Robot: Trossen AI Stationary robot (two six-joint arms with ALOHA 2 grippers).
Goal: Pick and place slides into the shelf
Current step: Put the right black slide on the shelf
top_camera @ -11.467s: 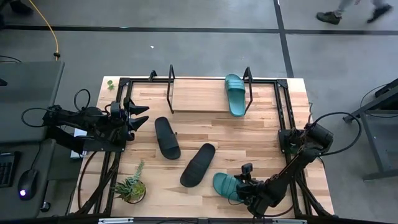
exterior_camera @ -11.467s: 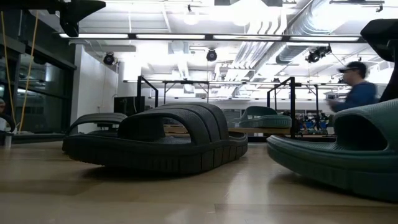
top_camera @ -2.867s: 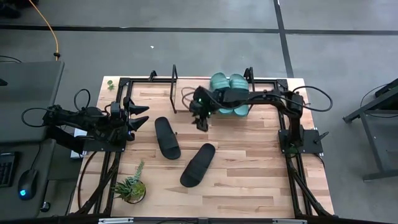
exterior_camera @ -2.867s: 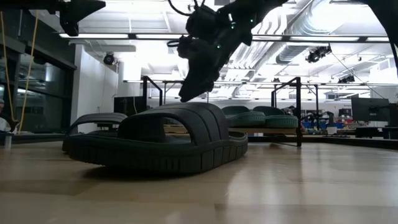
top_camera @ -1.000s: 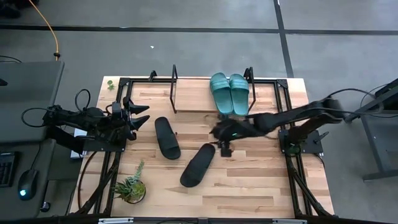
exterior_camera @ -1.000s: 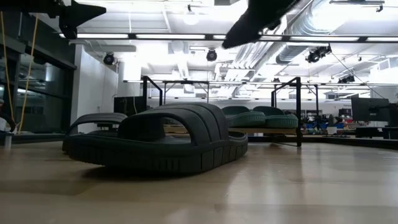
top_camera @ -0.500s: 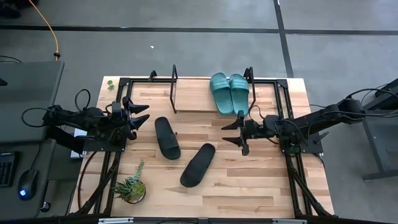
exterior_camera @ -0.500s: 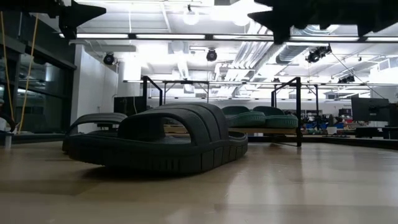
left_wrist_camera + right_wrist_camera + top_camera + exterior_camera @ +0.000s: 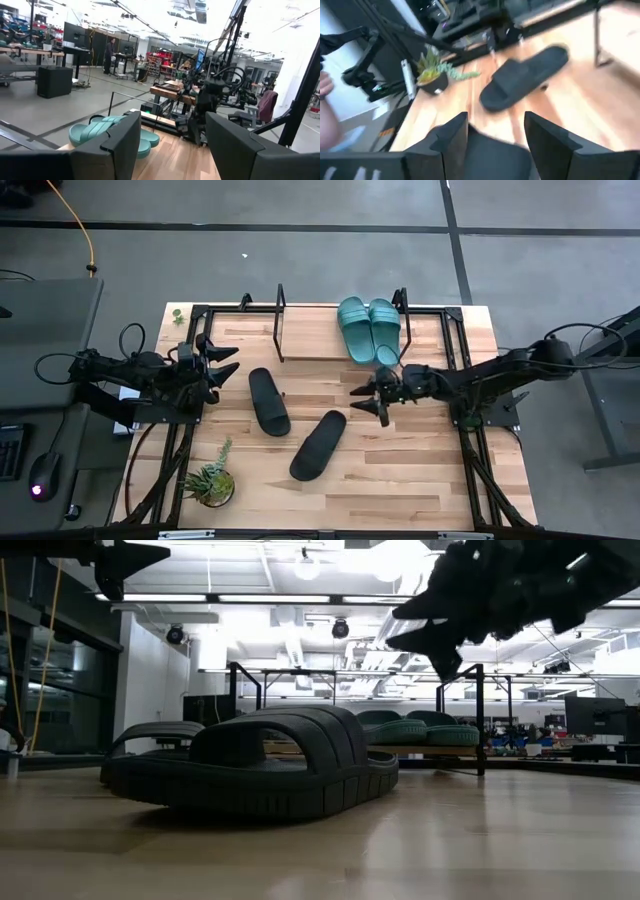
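The right end effector [image 9: 372,400] hangs above the wooden counter [image 9: 400,470] with its two dark fingers spread apart and nothing between them. It is between the shelf and the nearer matte black slide sandal [image 9: 318,444], and its wrist view looks down on that sandal. The left end effector [image 9: 222,367] waits at the left edge of the counter, also spread and empty.

The two teal green ribbed slide sandals [image 9: 367,329] already lie side by side on the light wooden shelf board [image 9: 310,340] between the black wire brackets. I judge that the step in hand is the approach to the black pair.

The nearer black sandal lies diagonally, its long axis running from the front left to the back right. The other matte black sandal [image 9: 268,401] is just beside it, with its long axis almost front to back. The next move probably calls for lowering over the strap and turning the wrist across this axis.
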